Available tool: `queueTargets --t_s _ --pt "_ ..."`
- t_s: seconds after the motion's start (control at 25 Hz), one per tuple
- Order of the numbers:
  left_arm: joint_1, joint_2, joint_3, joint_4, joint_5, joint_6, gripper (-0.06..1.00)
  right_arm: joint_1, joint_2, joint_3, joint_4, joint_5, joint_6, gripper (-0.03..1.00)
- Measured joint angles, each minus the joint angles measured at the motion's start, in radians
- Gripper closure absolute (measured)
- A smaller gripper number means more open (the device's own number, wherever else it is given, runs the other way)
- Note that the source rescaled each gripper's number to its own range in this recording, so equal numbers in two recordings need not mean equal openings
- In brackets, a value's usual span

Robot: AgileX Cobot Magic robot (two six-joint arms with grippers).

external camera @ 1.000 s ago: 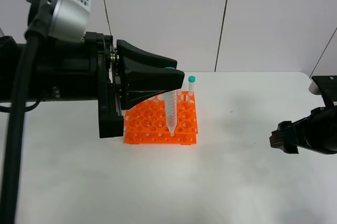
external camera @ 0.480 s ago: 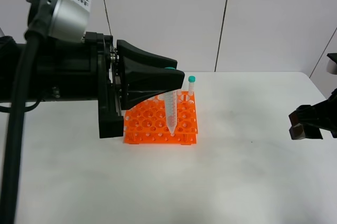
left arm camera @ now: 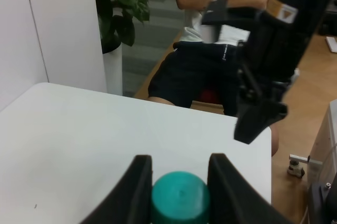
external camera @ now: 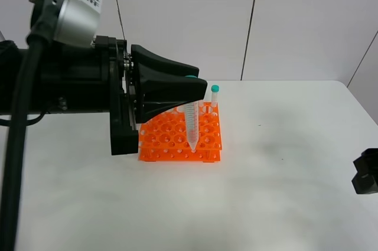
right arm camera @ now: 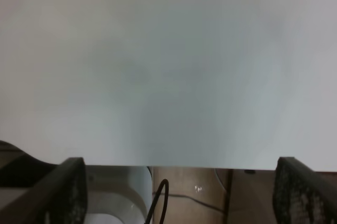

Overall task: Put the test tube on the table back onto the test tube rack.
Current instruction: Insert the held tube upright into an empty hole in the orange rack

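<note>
While over test tube rack (external camera: 177, 140), left end effector (left arm camera: 179, 168): grasping test tube (external camera: 191, 124) cap.
Right end effector (right arm camera: 181, 187): released, right bench (external camera: 283, 144) edge.

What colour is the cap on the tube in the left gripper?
Teal green. The test tube cap shows best in the left wrist view.

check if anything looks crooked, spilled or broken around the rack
Nothing stands out. The test tube hangs upright in the left gripper, its tip at the test tube rack's front row; whether it has entered a hole is unclear. A second capped tube stands straight at the rack's back right corner. No spill or damage shows.
</note>
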Motion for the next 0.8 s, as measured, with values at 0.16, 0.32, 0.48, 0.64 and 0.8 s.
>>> queueTargets --t_s 0.16,0.32,0.48,0.64,0.8 --pt "0.0 0.0 0.0 0.0 0.001 0.0 0.94 0.0 -0.155 0.022 0.0 0.02 0.001 0.06" --pt "0.0 0.0 0.0 0.0 0.002 0.0 0.94 0.0 -0.322 0.029 0.0 0.023 0.001 0.06" --pt "0.0 0.0 0.0 0.0 0.004 0.0 0.94 0.0 -0.506 0.029 0.001 0.024 0.0 0.06" --pt "0.0 0.0 0.0 0.0 0.011 0.0 0.94 0.0 -0.664 0.03 0.0 0.026 0.0 0.06" --pt "0.0 0.0 0.0 0.0 0.027 0.001 0.94 0.0 -0.743 0.036 -0.001 0.024 0.0 0.06"
